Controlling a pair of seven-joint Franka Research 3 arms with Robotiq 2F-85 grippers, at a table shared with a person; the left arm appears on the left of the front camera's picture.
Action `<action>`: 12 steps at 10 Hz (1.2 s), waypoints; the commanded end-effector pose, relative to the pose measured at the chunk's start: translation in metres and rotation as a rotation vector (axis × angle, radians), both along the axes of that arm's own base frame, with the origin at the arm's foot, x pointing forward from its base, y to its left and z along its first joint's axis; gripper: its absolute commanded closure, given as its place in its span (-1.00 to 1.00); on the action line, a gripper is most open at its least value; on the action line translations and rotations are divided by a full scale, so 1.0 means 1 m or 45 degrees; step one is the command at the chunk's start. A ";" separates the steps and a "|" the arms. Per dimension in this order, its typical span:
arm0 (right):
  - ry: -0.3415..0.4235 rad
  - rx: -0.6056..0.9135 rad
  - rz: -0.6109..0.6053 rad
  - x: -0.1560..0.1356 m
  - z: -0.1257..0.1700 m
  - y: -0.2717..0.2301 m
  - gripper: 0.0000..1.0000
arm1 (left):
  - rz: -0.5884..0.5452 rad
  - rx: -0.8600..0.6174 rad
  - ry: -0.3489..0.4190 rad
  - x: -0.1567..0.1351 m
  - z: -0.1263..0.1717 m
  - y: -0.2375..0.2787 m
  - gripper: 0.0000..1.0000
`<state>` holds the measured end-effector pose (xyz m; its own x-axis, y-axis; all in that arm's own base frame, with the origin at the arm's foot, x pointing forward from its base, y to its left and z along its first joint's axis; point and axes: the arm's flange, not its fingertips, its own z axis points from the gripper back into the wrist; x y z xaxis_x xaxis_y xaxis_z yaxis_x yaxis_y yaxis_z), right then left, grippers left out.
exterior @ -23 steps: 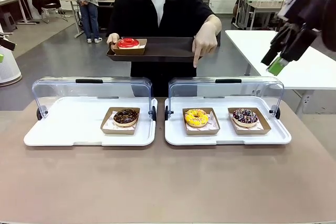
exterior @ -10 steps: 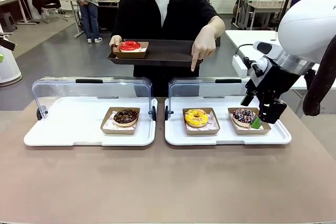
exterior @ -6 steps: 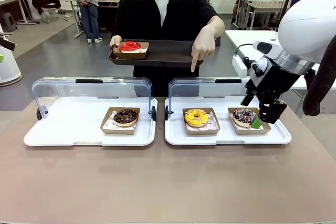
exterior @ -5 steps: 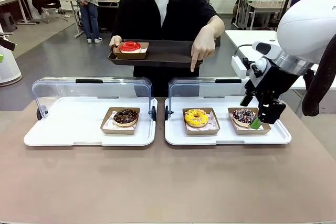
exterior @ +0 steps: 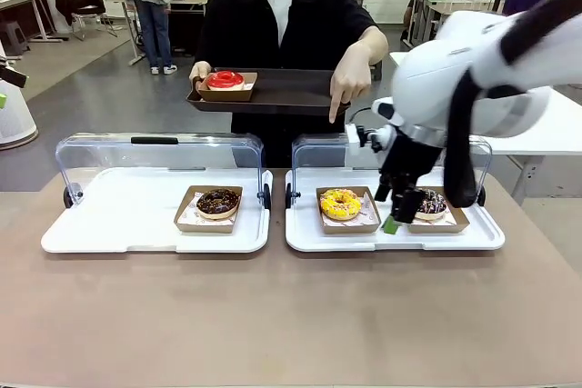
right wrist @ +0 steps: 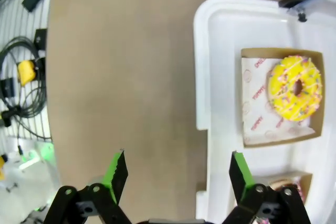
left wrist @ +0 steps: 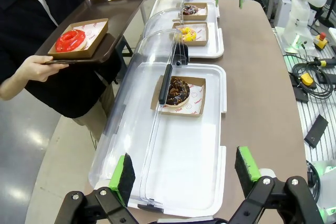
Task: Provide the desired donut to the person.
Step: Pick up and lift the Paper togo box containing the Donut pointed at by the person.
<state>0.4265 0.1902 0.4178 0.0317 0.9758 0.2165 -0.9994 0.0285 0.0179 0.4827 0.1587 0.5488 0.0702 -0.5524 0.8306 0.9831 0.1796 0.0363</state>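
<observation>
Leftward is where the right arm has swung in the last half second: the right gripper [exterior: 396, 213] has left the outer side of the dark sprinkled donut [exterior: 435, 203] and now hangs low between that one and the yellow donut [exterior: 340, 203]. Its jaws are spread wide with nothing between them. In its own wrist view it [right wrist: 178, 170] sits over the bare table [right wrist: 121, 66] just off the front rim of the white tray [right wrist: 202, 66], with the yellow donut [right wrist: 294, 88] off to one side and not yet between the fingers.

The person's hand [exterior: 350, 74] points a finger straight down above the yellow donut, so I take that one as the donut wanted. It lies in a brown cardboard boat [exterior: 350, 228] on the left half of the white tray, under the raised clear lid [exterior: 318, 154].

It should be light, soft and easily dented, and its icing and sprinkles would likely smear under the pads. The boat looks the better place to grip — pinch one thin side wall, gently, since the card will probably flex, and keep it level on the way to the person's brown tray [exterior: 291, 88].

The left gripper [left wrist: 185, 170] hangs off to the left of the other white tray, jaws apart and empty.
</observation>
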 end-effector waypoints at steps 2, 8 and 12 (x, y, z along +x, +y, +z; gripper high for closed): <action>0.038 -0.100 -0.094 0.044 -0.009 0.025 -1.00 | 0.004 -0.012 -0.005 0.000 0.001 -0.001 -1.00; 0.054 -0.066 -0.097 0.052 -0.023 0.027 -1.00 | 0.004 -0.012 -0.005 0.000 0.001 -0.001 -1.00; -0.003 -0.111 -0.057 0.062 -0.030 0.022 -1.00 | 0.004 -0.012 -0.005 0.000 0.001 -0.001 -1.00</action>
<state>0.4864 0.2168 0.3941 0.1134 0.9814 0.1550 -0.9932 0.1076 0.0454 0.4828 0.1588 0.5487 0.0705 -0.5524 0.8306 0.9831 0.1796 0.0360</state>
